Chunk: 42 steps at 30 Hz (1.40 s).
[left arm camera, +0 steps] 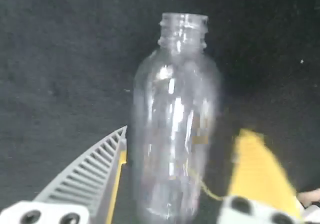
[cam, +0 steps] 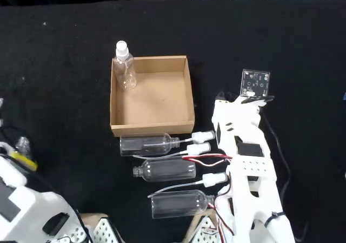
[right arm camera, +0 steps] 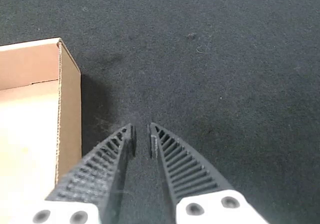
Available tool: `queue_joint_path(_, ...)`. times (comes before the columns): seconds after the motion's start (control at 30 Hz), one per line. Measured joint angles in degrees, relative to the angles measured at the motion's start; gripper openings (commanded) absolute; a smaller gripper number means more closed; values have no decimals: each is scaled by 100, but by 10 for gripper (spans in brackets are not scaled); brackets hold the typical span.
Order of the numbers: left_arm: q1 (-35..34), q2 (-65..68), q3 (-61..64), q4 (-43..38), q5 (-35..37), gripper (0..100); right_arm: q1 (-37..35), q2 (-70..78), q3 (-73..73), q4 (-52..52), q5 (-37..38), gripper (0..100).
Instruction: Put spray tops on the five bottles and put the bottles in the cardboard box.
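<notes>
My left gripper (left arm camera: 185,131) is open around a clear bottle without a top (left arm camera: 175,114), between a grey and a yellow finger at the table's left edge (cam: 22,144). The cardboard box (cam: 186,91) stands mid-table. A bottle with a spray top (cam: 124,65) stands upright in its far left corner. Three clear bottles lie in front of the box (cam: 147,144) (cam: 165,170) (cam: 181,204), the middle one's neck to the left, the others' to the right. Loose white spray tops (cam: 201,148) (cam: 214,179) with thin tubes lie beside them. My right gripper (right arm camera: 141,128), just right of the box (right arm camera: 67,109), is shut and holds nothing.
The white right arm (cam: 246,156) stretches along the right of the lying bottles and tops, its red and white cables crossing near them. Black cloth (cam: 281,43) covers the table, with free room at the back and far left.
</notes>
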Motion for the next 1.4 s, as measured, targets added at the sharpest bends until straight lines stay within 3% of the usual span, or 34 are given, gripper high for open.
queue_joint_path(0.4,369,1046,-747,-132,-536,373,0,0,0,0,0,43)
queue_joint_path(0.63,378,1301,-747,-677,-1512,373,0,0,0,0,0,43)
queue_joint_path(0.9,677,1336,-756,-677,-1679,371,0,0,0,0,0,43)
queue_joint_path(1.13,756,1336,-756,-712,-1952,227,0,0,0,0,0,43)
queue_joint_path(1.27,624,1336,-747,-712,-2567,214,0,0,0,0,0,43)
queue_joint_path(1.4,440,1336,-747,-712,-2620,214,0,0,0,0,0,43)
